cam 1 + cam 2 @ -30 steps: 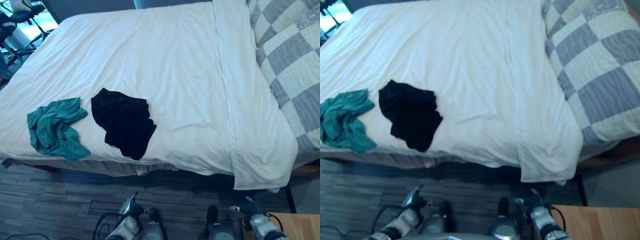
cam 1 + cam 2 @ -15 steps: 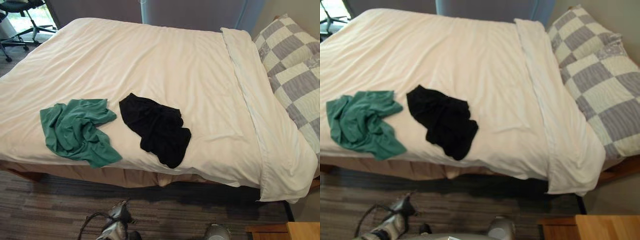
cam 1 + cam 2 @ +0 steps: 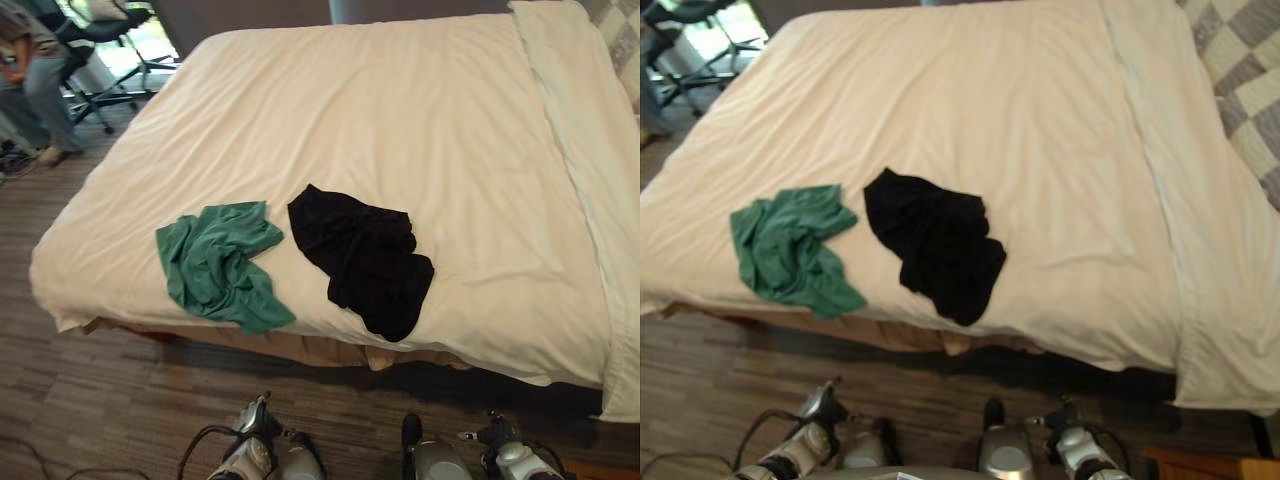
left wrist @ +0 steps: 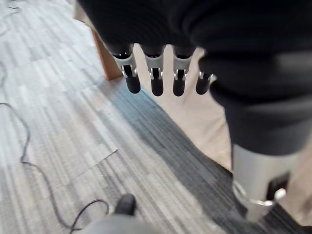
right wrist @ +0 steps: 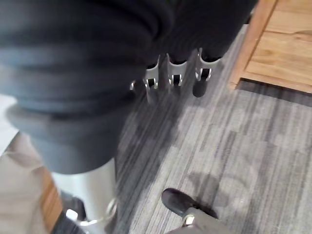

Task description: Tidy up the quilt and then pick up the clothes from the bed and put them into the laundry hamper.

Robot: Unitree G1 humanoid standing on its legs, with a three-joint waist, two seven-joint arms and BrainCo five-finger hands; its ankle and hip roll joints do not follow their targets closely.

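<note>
Quilt spread flat, clothes not yet picked up

The white quilt [image 3: 400, 130] looks smoothed; a green garment [image 3: 215, 262] and a black garment [image 3: 365, 255] lie near its lower edge at centre frame. The left hand [image 4: 153, 73] and right hand [image 5: 175, 73] hang relaxed, empty, over the floor. Next, I judge: reach and grasp one garment

Both arms hanging low. Left hand [image 4: 161, 29] empty, fingers [image 4: 157, 80] straight and relaxed in a row, thumb off to one side. Right hand [image 5: 146, 39] same deal: fingers [image 5: 202, 78] loose and straight, nothing between them and the thumb.
</note>
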